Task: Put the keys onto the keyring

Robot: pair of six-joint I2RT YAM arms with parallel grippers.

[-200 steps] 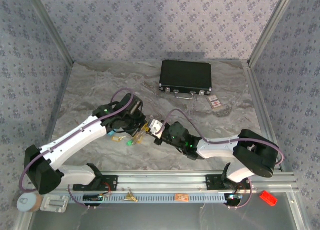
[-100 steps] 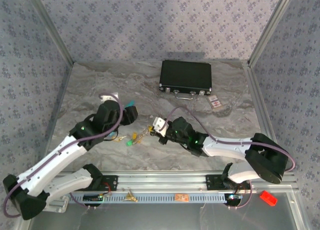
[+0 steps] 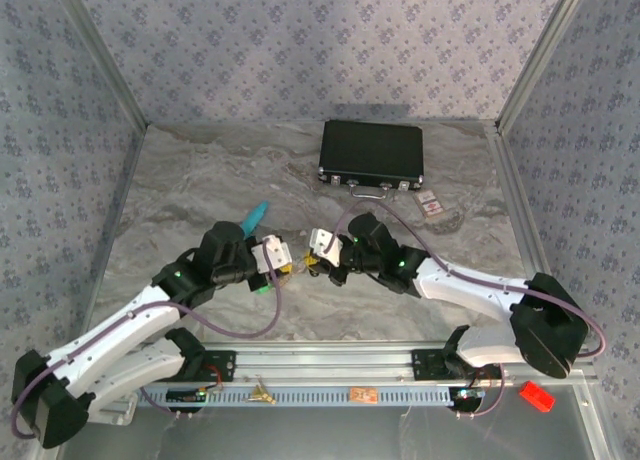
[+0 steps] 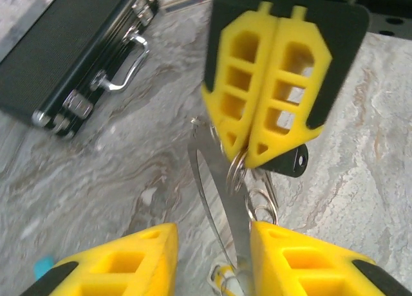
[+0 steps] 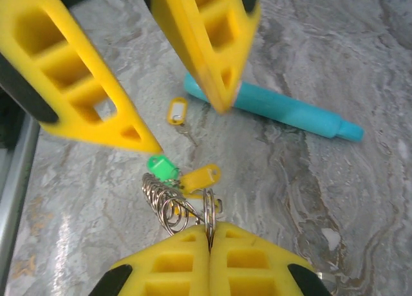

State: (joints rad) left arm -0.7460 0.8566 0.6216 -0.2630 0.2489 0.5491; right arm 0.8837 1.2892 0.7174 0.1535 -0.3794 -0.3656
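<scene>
My right gripper is shut on a silver split ring of the keyring, well above the table. A chain of small silver rings hangs from it, with a green tag and a yellow tag. One small key with a yellow head lies loose on the marble beyond. My left gripper faces the right one closely, jaws apart. A long silver strip runs between its fingers against the right-hand one. In the top view both grippers meet at mid-table.
A teal tube lies on the marble just behind the grippers. A black case with a silver handle sits at the back, a small card beside it. A black tag hangs by the right fingers.
My left gripper opened and pulled away to the left, then swung back close to the right gripper. The right gripper shifted slightly to the right, still shut on the ring.
</scene>
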